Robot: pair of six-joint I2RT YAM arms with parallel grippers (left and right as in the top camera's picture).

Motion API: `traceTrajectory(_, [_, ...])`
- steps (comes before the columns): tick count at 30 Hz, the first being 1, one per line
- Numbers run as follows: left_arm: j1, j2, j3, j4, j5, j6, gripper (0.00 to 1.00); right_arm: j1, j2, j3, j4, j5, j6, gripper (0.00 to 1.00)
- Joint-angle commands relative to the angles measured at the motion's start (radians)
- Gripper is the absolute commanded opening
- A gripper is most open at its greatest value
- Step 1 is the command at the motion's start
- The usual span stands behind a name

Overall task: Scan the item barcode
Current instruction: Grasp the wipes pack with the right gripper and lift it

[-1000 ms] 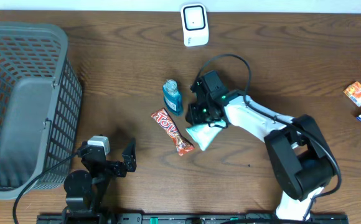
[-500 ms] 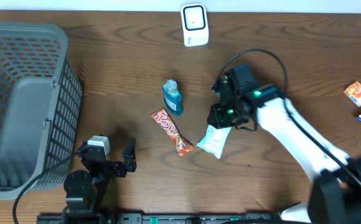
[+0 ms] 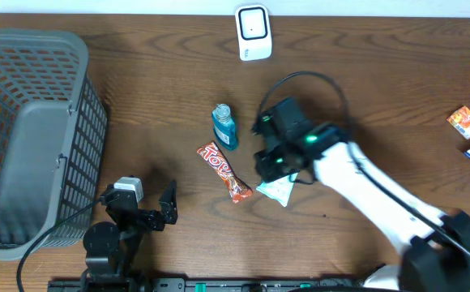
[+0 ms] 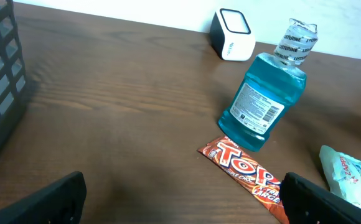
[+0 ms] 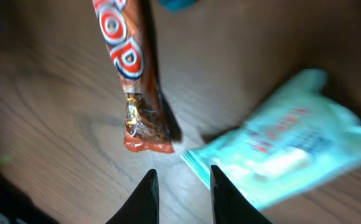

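Note:
A light teal packet [image 3: 279, 191] lies flat on the table, also seen as a blurred teal packet [image 5: 289, 155] in the right wrist view. My right gripper [image 3: 273, 170] hovers just above its left end. The right gripper [image 5: 182, 194] has its fingers slightly apart with only bare wood between them, so it is open and holds nothing. An orange candy bar [image 3: 225, 172] lies left of the packet, and a blue mouthwash bottle [image 3: 224, 126] stands behind it. The white scanner [image 3: 252, 32] sits at the table's far edge. My left gripper [image 4: 187, 208] is wide open and empty near the front left.
A grey mesh basket [image 3: 32, 130] fills the left side of the table. Small snack packs [image 3: 466, 122] lie at the right edge. The right arm's white links and black cable stretch from the front right toward the middle.
The right gripper swung right off the teal packet, then came back left over its end with its jaws narrower. The packet slid slightly right and toward the front. The left arm stayed still.

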Motion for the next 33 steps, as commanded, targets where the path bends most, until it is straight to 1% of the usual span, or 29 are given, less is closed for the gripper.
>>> traceTrajectory(1, [0.004,-0.001,-0.014,-0.025,0.015,-0.002,0.98,0.045,0.101,0.007,0.02,0.06,0.054,0.2])
traceTrajectory(5, [0.004,-0.001,-0.014,-0.025,0.015,-0.002,0.98,0.063,0.2,0.007,0.006,0.057,0.066,0.11])
traceTrajectory(9, [0.004,-0.001,-0.014,-0.025,0.015,-0.002,0.98,0.067,0.23,0.007,-0.108,0.068,0.064,0.01])
traceTrajectory(12, [0.004,-0.001,-0.014,-0.025,0.015,-0.002,0.98,0.063,0.218,0.007,-0.192,0.11,0.065,0.01])
traceTrajectory(15, [0.004,-0.001,-0.014,-0.025,0.015,-0.002,0.98,0.061,0.203,0.008,-0.256,0.2,0.071,0.01])
traceTrajectory(18, [0.004,-0.001,-0.014,-0.025,0.015,-0.002,0.98,0.053,0.179,0.015,-0.276,0.287,0.102,0.01])
traceTrajectory(21, [0.004,-0.001,-0.014,-0.025,0.015,-0.002,0.98,0.041,0.136,0.04,-0.274,0.29,0.1,0.02])
traceTrajectory(22, [0.004,-0.001,-0.014,-0.025,0.015,-0.002,0.99,0.038,0.12,0.05,-0.27,0.29,0.084,0.05])
traceTrajectory(24, [0.004,-0.001,-0.014,-0.025,0.015,-0.002,0.98,0.04,0.087,0.063,-0.251,0.29,0.03,0.17])
traceTrajectory(26, [0.004,-0.001,-0.014,-0.025,0.015,-0.002,0.98,0.045,0.057,0.063,-0.219,0.289,-0.056,0.34])
traceTrajectory(28, [0.004,-0.001,-0.014,-0.025,0.015,-0.002,0.98,0.051,0.046,0.063,-0.2,0.29,-0.147,0.39])
traceTrajectory(31, [0.004,-0.001,-0.014,-0.025,0.015,-0.002,0.98,0.062,0.051,0.053,-0.161,0.282,-0.191,0.48])
traceTrajectory(32, [0.004,-0.001,-0.014,-0.025,0.015,-0.002,0.98,0.064,0.051,0.044,-0.148,0.282,-0.225,0.5])
traceTrajectory(33, [0.004,-0.001,-0.014,-0.025,0.015,-0.002,0.98,0.066,0.051,0.032,-0.134,0.281,-0.264,0.5])
